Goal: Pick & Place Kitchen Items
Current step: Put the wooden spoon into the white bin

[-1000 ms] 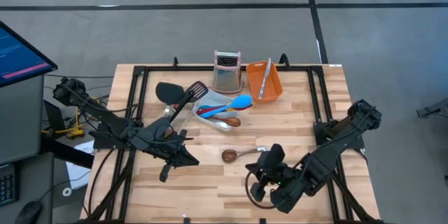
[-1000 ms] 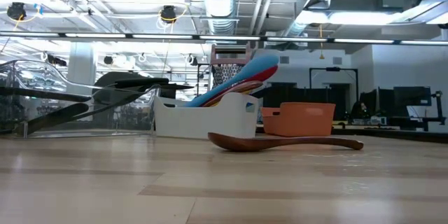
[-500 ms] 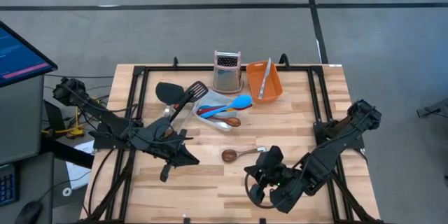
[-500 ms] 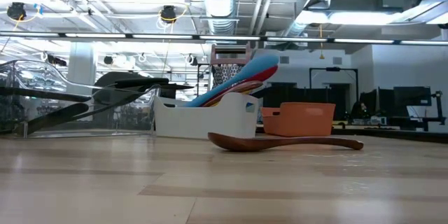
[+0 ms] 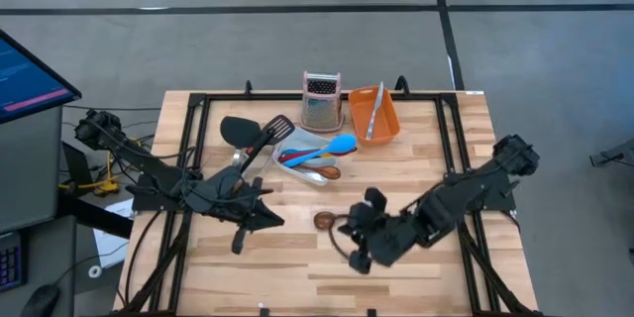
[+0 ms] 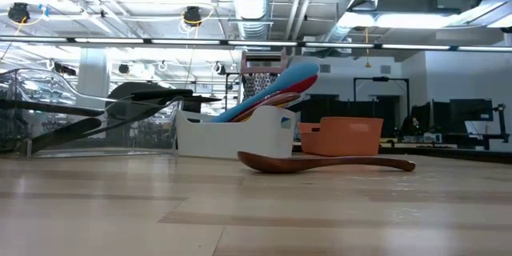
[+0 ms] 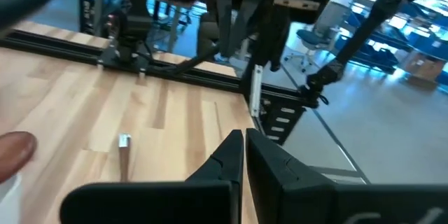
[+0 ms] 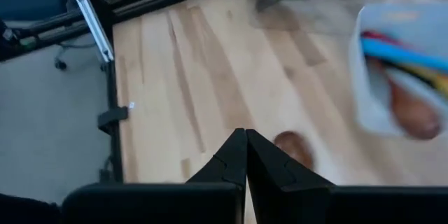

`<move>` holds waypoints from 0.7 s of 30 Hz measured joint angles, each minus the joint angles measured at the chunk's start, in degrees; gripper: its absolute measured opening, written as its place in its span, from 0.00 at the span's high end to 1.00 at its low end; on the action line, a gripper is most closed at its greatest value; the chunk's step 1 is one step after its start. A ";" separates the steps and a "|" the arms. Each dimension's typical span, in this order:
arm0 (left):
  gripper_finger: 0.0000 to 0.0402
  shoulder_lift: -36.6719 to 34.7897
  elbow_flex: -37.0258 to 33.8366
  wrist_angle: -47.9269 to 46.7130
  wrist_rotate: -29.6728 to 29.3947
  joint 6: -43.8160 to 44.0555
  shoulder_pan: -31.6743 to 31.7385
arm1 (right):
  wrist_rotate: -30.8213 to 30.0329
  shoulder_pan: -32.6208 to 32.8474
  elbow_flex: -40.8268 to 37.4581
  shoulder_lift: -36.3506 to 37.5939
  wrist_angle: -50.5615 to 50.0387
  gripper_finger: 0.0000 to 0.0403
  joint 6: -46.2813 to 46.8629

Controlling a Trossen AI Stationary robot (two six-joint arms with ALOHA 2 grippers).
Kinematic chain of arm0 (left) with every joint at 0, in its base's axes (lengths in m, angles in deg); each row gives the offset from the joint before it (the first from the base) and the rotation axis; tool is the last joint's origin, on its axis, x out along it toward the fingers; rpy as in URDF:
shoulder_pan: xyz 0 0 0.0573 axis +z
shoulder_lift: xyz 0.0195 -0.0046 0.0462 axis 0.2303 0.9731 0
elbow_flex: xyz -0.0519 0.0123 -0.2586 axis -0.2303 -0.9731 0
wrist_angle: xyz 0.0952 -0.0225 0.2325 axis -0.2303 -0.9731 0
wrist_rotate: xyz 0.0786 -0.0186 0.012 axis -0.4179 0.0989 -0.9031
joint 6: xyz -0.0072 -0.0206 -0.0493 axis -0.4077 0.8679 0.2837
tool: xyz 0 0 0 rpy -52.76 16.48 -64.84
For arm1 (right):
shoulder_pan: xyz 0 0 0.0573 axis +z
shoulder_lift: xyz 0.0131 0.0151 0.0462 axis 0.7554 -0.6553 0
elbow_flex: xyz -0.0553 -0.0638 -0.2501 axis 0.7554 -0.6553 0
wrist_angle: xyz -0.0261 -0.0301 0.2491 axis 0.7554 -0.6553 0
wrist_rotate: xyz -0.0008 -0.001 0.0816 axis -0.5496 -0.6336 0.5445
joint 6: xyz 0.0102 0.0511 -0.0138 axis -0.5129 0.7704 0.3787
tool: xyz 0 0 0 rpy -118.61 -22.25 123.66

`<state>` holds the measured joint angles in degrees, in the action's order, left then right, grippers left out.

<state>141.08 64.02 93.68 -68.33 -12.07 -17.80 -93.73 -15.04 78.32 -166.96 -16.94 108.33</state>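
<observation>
A wooden spoon (image 5: 324, 220) lies flat on the table, also seen in the low view (image 6: 320, 162) and the right wrist view (image 8: 294, 148). A blue spoon (image 5: 337, 145) and red-handled tools lie in a white tub (image 5: 294, 166). A black spatula (image 5: 238, 130) and a slotted turner (image 5: 274, 129) lie to the tub's left, partly over its rim. My right gripper (image 5: 349, 230) is shut and empty, above the spoon's handle; its tips show in the right wrist view (image 8: 241, 136). My left gripper (image 5: 238, 244) is shut and empty, near the table's left front (image 7: 243, 140).
A steel grater with a pink top (image 5: 321, 100) and an orange tub (image 5: 375, 113) holding a slim utensil stand at the far middle. A black frame rail (image 5: 198, 149) runs round the table. Bare wood (image 5: 297, 267) lies between the arms toward the near edge.
My right gripper has gone toward the table's left and far edges, over to the wooden spoon, staying shut. The spoon and the other utensils have not moved.
</observation>
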 joint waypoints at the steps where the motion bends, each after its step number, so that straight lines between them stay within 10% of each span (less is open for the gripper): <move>1: 0.99 0.00 0.01 -0.01 -0.79 0.13 0.00 | 0.54 -0.49 0.00 0.91 -0.79 1.00 -2.12; 11: 0.99 8.19 0.01 13.25 -8.36 0.25 3.35 | 2.15 -2.43 -2.44 16.56 -2.68 1.00 -17.45; 21: 0.99 24.86 11.84 13.55 2.37 -0.93 11.15 | 7.25 -3.54 -27.63 32.66 18.38 1.00 -19.88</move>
<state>165.94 75.86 107.24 -65.96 -12.99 -6.65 -86.48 -18.58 50.69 -134.30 1.45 88.44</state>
